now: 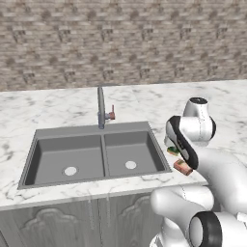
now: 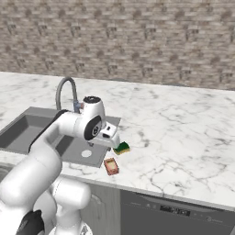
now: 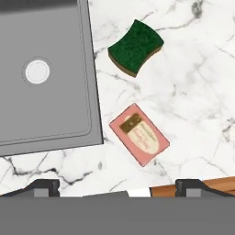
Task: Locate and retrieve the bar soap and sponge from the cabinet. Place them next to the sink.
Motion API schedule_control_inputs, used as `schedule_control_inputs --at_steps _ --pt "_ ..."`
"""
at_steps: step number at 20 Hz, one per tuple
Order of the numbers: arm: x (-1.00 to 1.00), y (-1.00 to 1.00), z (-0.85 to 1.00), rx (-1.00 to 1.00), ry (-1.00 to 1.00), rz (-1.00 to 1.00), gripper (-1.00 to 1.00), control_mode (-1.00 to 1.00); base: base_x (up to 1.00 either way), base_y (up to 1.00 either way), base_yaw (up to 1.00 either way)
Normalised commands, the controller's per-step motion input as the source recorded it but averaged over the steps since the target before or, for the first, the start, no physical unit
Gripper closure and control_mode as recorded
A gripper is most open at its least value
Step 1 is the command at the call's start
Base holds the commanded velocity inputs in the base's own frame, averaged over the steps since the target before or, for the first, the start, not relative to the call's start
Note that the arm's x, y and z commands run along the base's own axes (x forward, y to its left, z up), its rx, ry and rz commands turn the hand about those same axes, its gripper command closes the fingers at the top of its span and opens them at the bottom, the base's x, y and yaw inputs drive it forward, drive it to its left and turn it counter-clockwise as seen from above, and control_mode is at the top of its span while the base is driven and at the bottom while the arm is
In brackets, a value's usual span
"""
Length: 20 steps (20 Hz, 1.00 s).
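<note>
Lying flat: the small pink rectangular bar soap (image 3: 139,134) rested on the white marble table (image 3: 193,92), just beside the right rim of the grey double-basin sink (image 3: 46,69), near the table's front edge.
Sponge: the small flat block with a yellow body and dark green top (image 3: 136,47) lay on the same marble, just beyond the soap, near it but apart, also close to the sink's right rim.
Progress: both things sat next to the sink, so by my judgement the placing looked done; little seemed left but drawing the arm away.
Tool: the two-finger tool (image 3: 117,186) hovered above the soap with its dark tips spread wide and nothing between them, so it was open and empty.
Sink contents: both basins looked bare apart from round pale drains (image 1: 70,171); the slim steel faucet with a small red handle (image 1: 102,113) stood at the back rim.
Cabinet: the doors under the sink were closed.
</note>
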Motion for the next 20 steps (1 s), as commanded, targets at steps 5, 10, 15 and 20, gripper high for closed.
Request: schedule_control_inputs --at_steps 5,10,15,20 --pt "-0.04 0.06 -0.01 0.00 0.00 -0.04 -1.00 -1.00 0.00 0.00 0.00" --pt "-0.07 0.07 0.08 0.00 -0.03 0.00 -1.00 -1.00 0.00 0.00 0.00" --pt "-0.26 0.12 0.23 0.00 -0.07 0.00 -1.00 -1.00 0.00 0.00 0.00" --pt "-0.33 0.08 0.27 0.00 -0.08 0.00 -1.00 -1.00 0.00 0.00 0.00"
